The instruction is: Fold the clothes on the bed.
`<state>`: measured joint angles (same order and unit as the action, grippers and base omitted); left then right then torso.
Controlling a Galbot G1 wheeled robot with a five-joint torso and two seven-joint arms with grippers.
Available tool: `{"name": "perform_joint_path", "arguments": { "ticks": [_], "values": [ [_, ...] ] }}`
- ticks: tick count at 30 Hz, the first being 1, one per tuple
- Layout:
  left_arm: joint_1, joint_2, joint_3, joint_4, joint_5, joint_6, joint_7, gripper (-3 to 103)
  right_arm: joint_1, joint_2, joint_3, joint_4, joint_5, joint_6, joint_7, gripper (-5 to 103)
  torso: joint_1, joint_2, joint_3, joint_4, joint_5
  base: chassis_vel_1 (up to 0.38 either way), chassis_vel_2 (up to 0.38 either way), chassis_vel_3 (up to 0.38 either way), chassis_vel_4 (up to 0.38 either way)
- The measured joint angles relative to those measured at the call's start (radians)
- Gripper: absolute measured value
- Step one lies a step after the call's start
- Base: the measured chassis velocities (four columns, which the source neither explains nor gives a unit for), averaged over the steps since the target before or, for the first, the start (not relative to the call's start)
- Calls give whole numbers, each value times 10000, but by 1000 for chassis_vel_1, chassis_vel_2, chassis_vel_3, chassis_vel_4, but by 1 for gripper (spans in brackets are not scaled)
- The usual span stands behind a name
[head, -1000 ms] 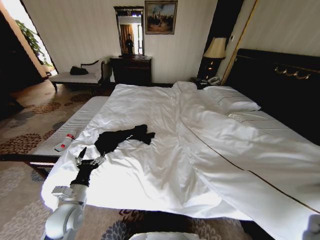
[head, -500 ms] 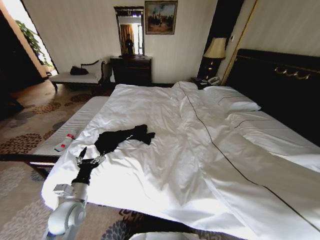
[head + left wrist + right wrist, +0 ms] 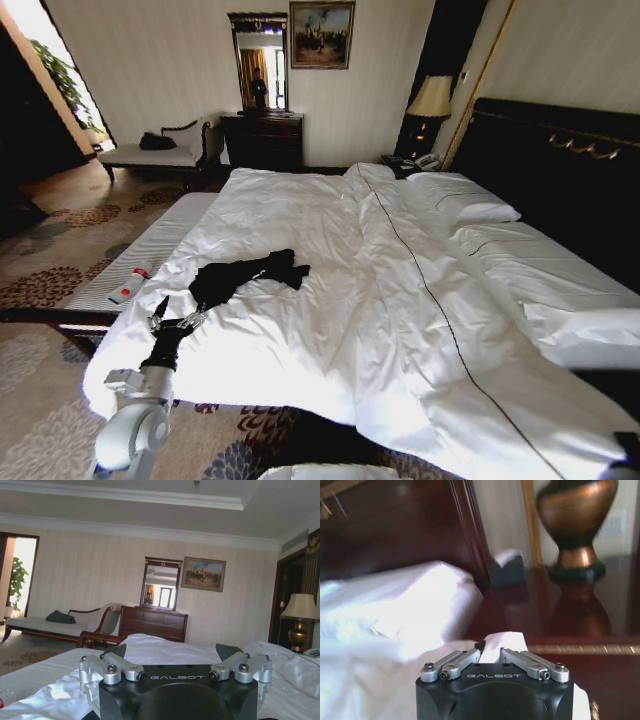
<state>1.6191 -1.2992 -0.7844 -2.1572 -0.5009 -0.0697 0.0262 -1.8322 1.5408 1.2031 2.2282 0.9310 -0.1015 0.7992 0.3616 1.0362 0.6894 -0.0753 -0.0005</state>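
The clothes, a crumpled black T-shirt (image 3: 245,276), lie on the white duvet (image 3: 330,300) near the left side of the bed (image 3: 550,268). My left gripper (image 3: 176,317) rests just short of the shirt's near edge. In the left wrist view this gripper (image 3: 172,652) is open with nothing between its fingers. My right gripper (image 3: 491,650) is shut on a fold of white duvet, close to the dark headboard (image 3: 560,150) side. The duvet is drawn back from there, baring the sheet and a pillow (image 3: 465,197).
A pale bench (image 3: 140,258) along the bed's left side carries a white and red bottle (image 3: 128,286). A nightstand with a bronze lamp (image 3: 577,525) is close to my right gripper. A chaise (image 3: 150,155) and a dresser (image 3: 262,140) line the far wall.
The right half of the duvet has slid down and toward the near right corner, uncovering more sheet beside the headboard. The left gripper and the T-shirt have stayed in place.
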Motion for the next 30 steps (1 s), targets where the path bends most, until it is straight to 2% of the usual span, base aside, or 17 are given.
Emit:
{"name": "perform_joint_path", "arguments": {
  "ticks": [12,17,19,22,30],
  "values": [
    [173,-312,-75,-98,333,102,-11,100,522,-406,-1034,-3304,-365,572,-138,1,0,1,0,-2,3,0,0,0,0],
    [332,-518,-131,-268,514,102,-12,100,1224,-761,-1509,-5243,-739,1087,-349,1,0,0,0,-2,0,0,0,0,0],
    [352,-537,-144,-288,530,103,-12,100,1339,-813,-1547,-5489,-779,1143,-376,1,0,0,0,-3,0,0,0,0,0],
    [509,-638,-245,-422,600,97,-13,100,2079,-1113,-1699,-6931,-903,1370,-479,1,0,0,0,2,2,0,0,0,0],
    [873,-782,-477,-756,705,39,-14,100,3094,-1643,-1800,-8664,-934,1659,-725,1,1,0,0,-7,0,0,0,0,0]
  ]
}}
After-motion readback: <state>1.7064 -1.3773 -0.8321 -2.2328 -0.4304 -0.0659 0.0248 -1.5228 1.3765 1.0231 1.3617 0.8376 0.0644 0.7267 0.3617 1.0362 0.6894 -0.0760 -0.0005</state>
